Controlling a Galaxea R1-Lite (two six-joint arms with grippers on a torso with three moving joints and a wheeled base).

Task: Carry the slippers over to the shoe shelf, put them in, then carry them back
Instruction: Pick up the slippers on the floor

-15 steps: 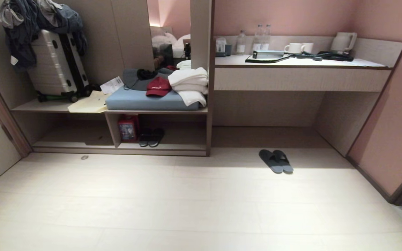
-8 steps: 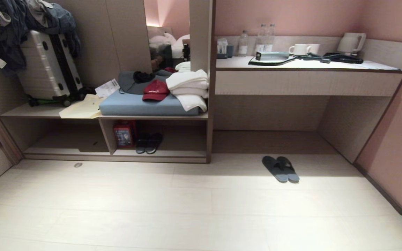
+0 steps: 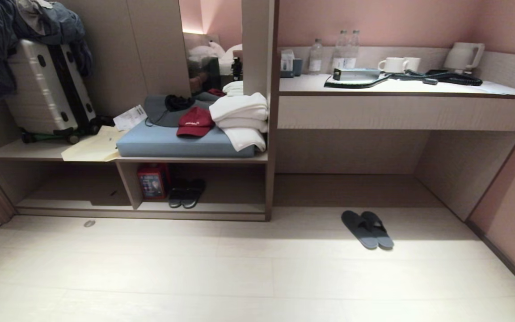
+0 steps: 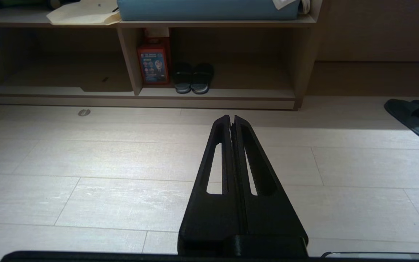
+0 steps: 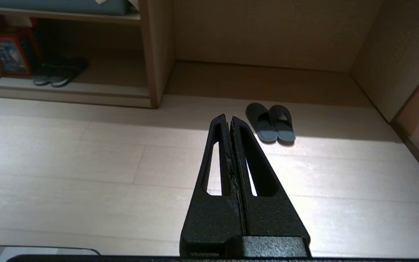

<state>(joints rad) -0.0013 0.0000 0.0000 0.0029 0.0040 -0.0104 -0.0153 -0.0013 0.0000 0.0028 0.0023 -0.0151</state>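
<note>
Slippers (image 3: 367, 229), two on floor, shoe shelf (image 3: 221, 206), two pincers closed

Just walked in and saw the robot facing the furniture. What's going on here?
Nothing is being handled yet. The slippers lie side by side on the floor in front of the desk alcove, untouched. The shoe shelf to their left already holds another pair beside a red box. The left end effector and right end effector are both shut and empty, hanging above bare floor short of the slippers.
</note>
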